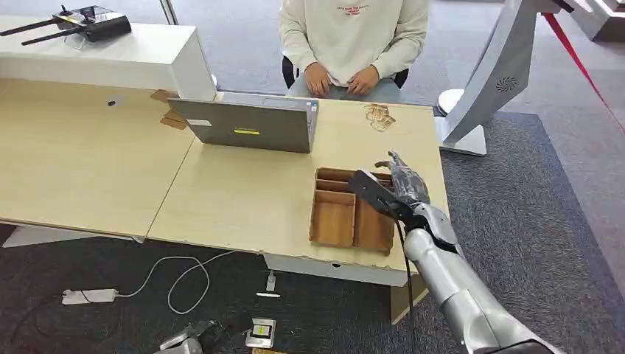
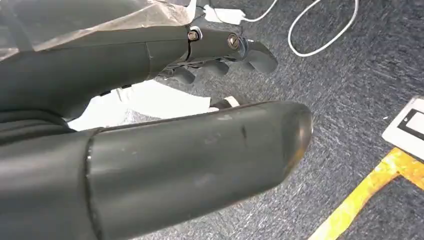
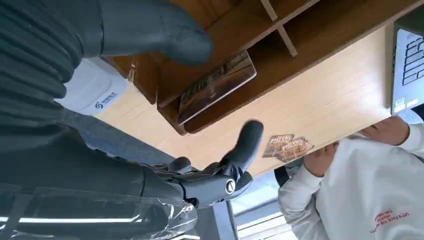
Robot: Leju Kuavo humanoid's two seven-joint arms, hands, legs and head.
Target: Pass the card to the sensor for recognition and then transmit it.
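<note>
Right hand: the right hand (image 1: 404, 184) hovers over the far right corner of the tray (image 1: 332, 221), fingers (image 3: 245, 145) spread apart, holding nothing.
Left hand: the left hand (image 2: 165, 165) hangs low above the carpet (image 2: 350, 100); thumb and fingers look apart with nothing between them.
Card: one card (image 3: 216, 86) lies in the tray compartment just under the right hand, between the thumb and the fingers but not touched.
Other cards: two more cards (image 1: 379, 116) lie on the desk (image 1: 243, 192) beyond the hand, near the person (image 1: 352, 37).
Progress: I judge the task is at its start; the card is not yet picked, so grasp, sensor pass and handover are all left.
Sensor: I cannot tell which object is the sensor; a laptop (image 1: 250, 124) stands to the left of the hand.
Head view: it gives the whole desk, but the hand hides the card in the tray.
Right wrist view: it shows the card and the gap to the fingers.
Left wrist view: it shows a white cable (image 2: 320, 30) on the carpet.
</note>
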